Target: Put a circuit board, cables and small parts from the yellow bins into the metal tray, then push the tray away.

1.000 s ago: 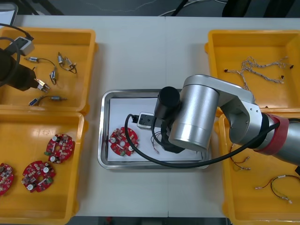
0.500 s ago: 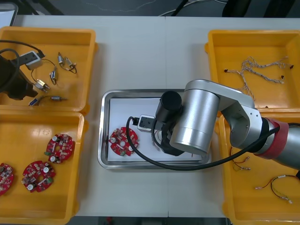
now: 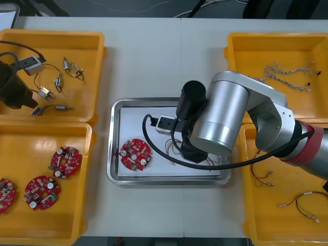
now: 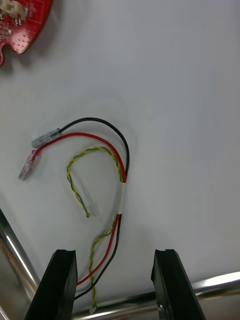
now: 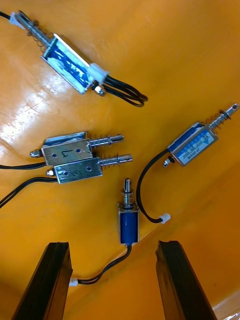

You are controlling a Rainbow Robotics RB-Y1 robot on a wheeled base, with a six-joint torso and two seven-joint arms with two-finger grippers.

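Right gripper (image 4: 114,255) above the metal tray (image 3: 115,174), at the middle of the table (image 3: 154,56); its fingers (image 4: 62,285) stand apart with nothing clamped between them. A cable (image 4: 122,170) of red, black and twisted yellow-green strands lies loose on the tray's white inside; its bound stretch runs between the two fingers toward the tray's shiny rim. One circuit board (image 3: 135,154), round and red, lies in the tray on the side toward the robot's left, apart from the cable.

Compared with a second ago, the right arm's silver joint (image 3: 225,120) has shifted toward the robot's right and slightly toward the table's far edge; more of the tray's white inside shows beside the circuit board; the board itself lies where it lay.

Left gripper (image 5: 112,245) above the far left yellow bin (image 3: 51,38); its fingers are likewise apart and empty. One blue-bodied part (image 5: 127,220) with a black lead lies in line with the gap, just beyond the fingertips; the other small metal parts (image 5: 80,162) lie farther out on the bin's floor. Since a second ago the left arm has drawn a little toward the table's left edge.

The near left yellow bin (image 3: 46,128) holds three spare boards (image 3: 65,160); the far right yellow bin (image 3: 277,37) holds twisted blue and white cables (image 3: 287,74); the near right yellow bin (image 3: 247,205) holds red and yellow cables (image 3: 302,202); none of these has moved.
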